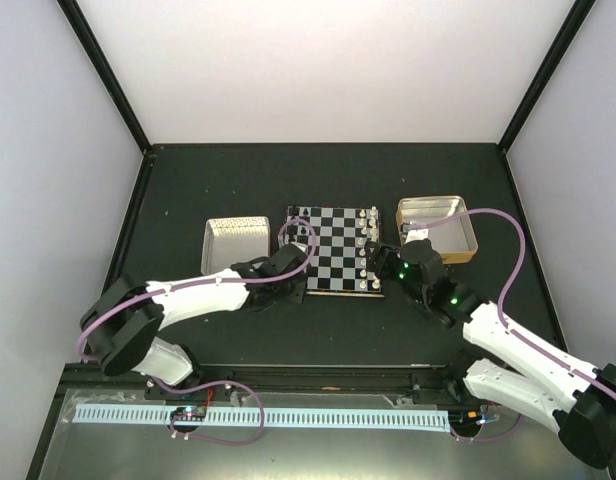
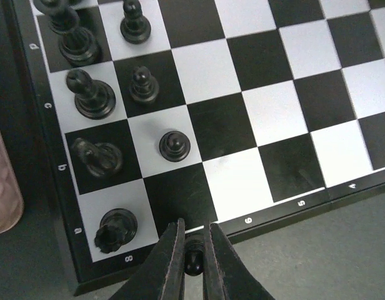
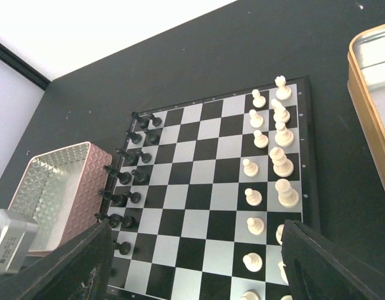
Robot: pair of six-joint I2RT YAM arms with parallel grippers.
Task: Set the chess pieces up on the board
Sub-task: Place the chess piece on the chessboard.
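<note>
Light is even and diffuse, from above. White walls (image 1: 48, 150) read bright; the table (image 1: 218, 180) is dark. Board (image 2: 261, 112) squares show soft glare. Right fingers (image 3: 330, 262) blur close up.

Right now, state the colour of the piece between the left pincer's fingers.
Black; the piece in the left pincer shows best in the left wrist view.

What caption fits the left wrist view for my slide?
Tiny black piece pinched in the left fingers at the board edge.
</note>
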